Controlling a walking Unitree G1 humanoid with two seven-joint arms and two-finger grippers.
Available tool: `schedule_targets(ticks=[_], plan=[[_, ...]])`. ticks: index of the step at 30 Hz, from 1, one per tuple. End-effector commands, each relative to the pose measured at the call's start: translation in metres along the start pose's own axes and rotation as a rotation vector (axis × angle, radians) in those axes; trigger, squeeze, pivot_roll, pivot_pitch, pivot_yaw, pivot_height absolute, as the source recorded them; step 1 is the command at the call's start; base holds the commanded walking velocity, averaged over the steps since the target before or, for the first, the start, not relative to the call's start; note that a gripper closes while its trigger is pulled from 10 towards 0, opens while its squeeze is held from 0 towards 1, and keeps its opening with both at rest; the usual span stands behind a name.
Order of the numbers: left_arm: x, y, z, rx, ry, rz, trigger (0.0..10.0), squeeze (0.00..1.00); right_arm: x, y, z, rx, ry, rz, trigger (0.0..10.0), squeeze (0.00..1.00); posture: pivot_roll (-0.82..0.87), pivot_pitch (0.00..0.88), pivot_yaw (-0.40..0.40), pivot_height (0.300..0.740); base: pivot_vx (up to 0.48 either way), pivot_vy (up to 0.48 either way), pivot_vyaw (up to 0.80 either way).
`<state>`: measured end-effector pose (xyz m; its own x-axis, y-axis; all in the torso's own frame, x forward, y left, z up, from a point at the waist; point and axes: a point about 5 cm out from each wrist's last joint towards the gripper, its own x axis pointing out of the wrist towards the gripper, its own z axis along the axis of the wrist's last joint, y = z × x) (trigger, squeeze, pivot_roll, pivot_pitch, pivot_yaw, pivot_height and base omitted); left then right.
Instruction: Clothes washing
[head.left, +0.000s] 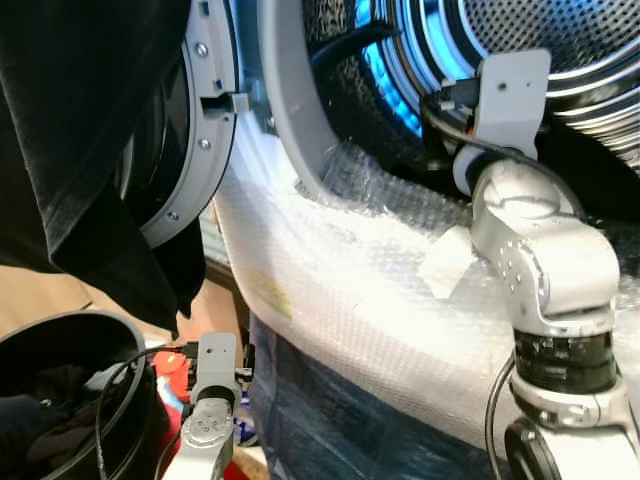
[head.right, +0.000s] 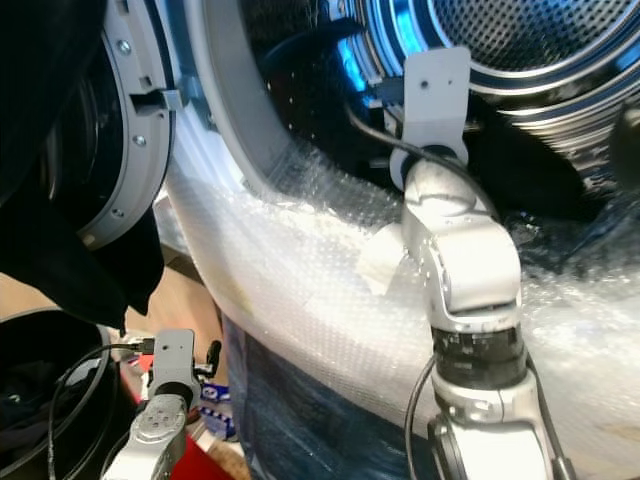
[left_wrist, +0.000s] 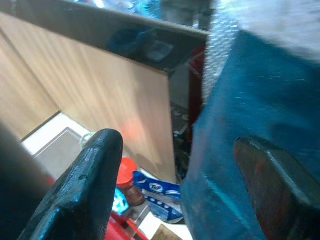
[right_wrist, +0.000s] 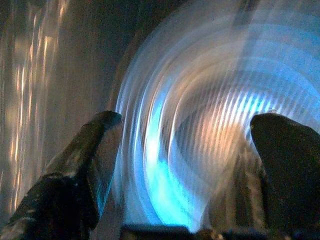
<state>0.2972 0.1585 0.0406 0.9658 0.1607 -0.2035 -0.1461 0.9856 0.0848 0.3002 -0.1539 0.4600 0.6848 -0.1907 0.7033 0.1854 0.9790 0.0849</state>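
The right arm (head.left: 545, 270) is seen reaching over the bubble-wrapped front (head.left: 340, 300) of the washing machine, so that the right gripper (right_wrist: 185, 150) is carried through the port and into the drum (head.left: 520, 50). In the right wrist view the jaws are seen spread wide with nothing between them, and the ribbed, blue-lit drum wall is blurred beyond them; this is judged to be either a release or a reach with nothing yet taken. The round door (head.left: 190, 120) is swung open to the robot's left, presumably to keep the port free, and a black garment (head.left: 80, 150) is draped in front of it, hanging down over a dark basket (head.left: 70, 390) in which more dark clothes can be made out. The left gripper (left_wrist: 175, 190) is held low beside the machine's blue-wrapped base (left_wrist: 255, 100), its jaws likewise parted and empty; a wooden panel (left_wrist: 100, 85) and a red-capped container (left_wrist: 129, 176) on the floor are seen past it. Whether any clothing already lies in the drum cannot be told.
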Motion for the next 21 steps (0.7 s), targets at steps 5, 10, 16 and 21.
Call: schedule_targets(ticks=[5, 10, 16, 21], plan=[[0.0, 0.0, 0.001, -0.003, -0.004, 0.007, 10.0, 0.0, -0.025, 0.004, -0.052, -0.061, 0.263, 0.038, 10.0, 1.0, -0.14, 0.017, -0.032, 0.74, 0.0, 0.0, 0.0], [-0.001, -0.002, -0.001, -0.001, 0.001, -0.002, 10.0, 0.0, -0.053, 0.018, -0.101, -0.106, 0.542, 0.168, 10.0, 1.0, -0.14, 0.019, -0.031, 0.74, 0.0, 0.0, 0.0], [-0.001, 0.0, -0.001, -0.001, 0.0, 0.006, 10.0, 0.0, -0.026, 0.005, -0.036, 0.035, 0.171, 0.098, 10.0, 0.0, -0.15, 0.02, -0.031, 0.74, 0.0, 0.0, 0.0], [-0.001, -0.002, -0.001, -0.002, 0.001, 0.003, 10.0, 0.0, -0.041, 0.012, -0.041, 0.162, 0.226, 0.21, 10.0, 0.0, -0.15, 0.02, -0.032, 0.74, 0.0, 0.0, 0.0]])
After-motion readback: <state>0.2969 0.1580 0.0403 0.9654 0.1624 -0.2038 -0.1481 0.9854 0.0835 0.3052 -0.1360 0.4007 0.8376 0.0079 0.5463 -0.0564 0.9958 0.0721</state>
